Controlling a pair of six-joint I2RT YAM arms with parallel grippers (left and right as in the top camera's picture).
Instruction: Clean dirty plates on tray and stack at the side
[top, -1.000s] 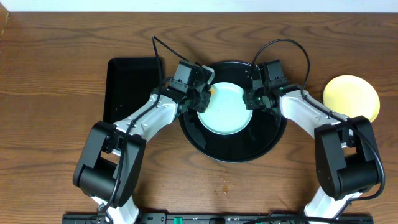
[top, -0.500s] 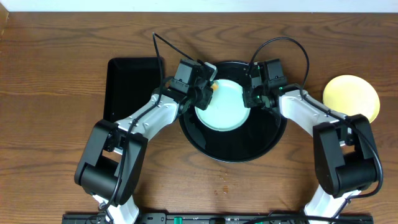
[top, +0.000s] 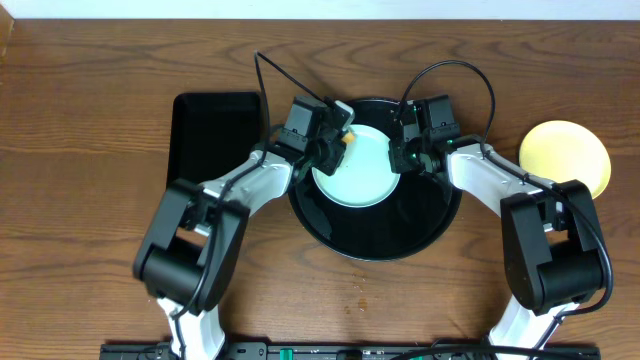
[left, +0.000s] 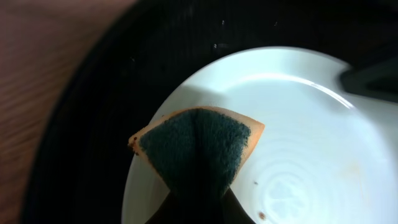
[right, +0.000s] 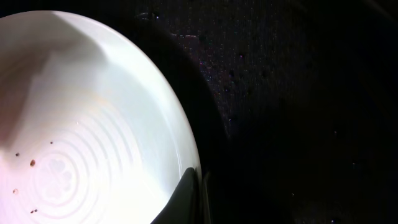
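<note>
1. Location: the mint plate (top: 356, 178) lies inside the round black tray (top: 400, 228), toward its far side. A yellow plate (top: 565, 158) rests on the wood-grain surface (top: 90, 90) to the right, well apart from the tray. No third plate is in view.
2. Left claw (top: 338, 140): clamped on a folded sponge (left: 196, 146), dark green scouring face outward, orange body showing at the edges. The sponge sits over the plate's left rim; contact cannot be confirmed.
3. Right claw (top: 400, 158): jaws together on the plate's right rim, apparently pinching it.
4. Condition: small brown specks (right: 32, 163) lie in the plate's well, so cleaning is judged incomplete.
5. Materials:
   - The plate is glossy, smooth and shallow, with an upturned rim and faint concentric rings at centre.
   - The tray is glossy black with a raised rim.
   - The sponge is soft, with a coarse scouring face.
6. Handling, as a judgement:
   - The plate is probably light, stiff and slippery, and liable to chip if dropped.
   - It will likely skate on the glossy tray under scrubbing unless braced.
   - The thin rim is the only practical hold; grip it squarely and lift without tilting.
</note>
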